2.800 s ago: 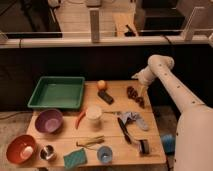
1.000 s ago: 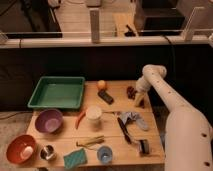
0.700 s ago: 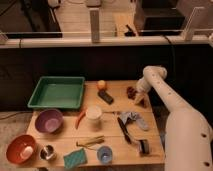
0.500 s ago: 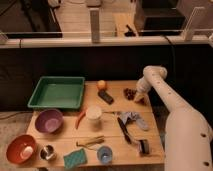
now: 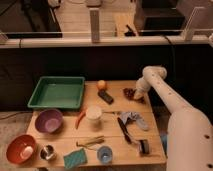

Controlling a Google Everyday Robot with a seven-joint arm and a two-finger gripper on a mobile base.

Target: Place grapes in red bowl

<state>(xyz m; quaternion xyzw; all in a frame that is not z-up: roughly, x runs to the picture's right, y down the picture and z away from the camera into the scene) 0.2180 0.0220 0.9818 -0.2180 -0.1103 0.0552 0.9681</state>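
Observation:
The grapes [image 5: 129, 92], a small dark reddish-purple bunch, lie on the wooden table at the back right. My gripper [image 5: 137, 94] is down at the right end of the bunch, with the white arm reaching in from the right. The arm's end covers part of the bunch. The red bowl [image 5: 12, 145] sits at the front left corner of the table, far from the gripper, with something pale inside it.
A green tray [image 5: 57, 93] is at the back left, with an orange [image 5: 101, 85] and a black block [image 5: 105, 97] beside it. A white cup [image 5: 93, 114], red chili [image 5: 80, 119], purple bowl [image 5: 49, 121], steel cup [image 5: 47, 152], blue cup [image 5: 104, 154] and grey cloth [image 5: 133, 119] stand between.
The arm has moved down to the grapes from just above them. In the last second it has moved a little. The grapes lie in the same place.

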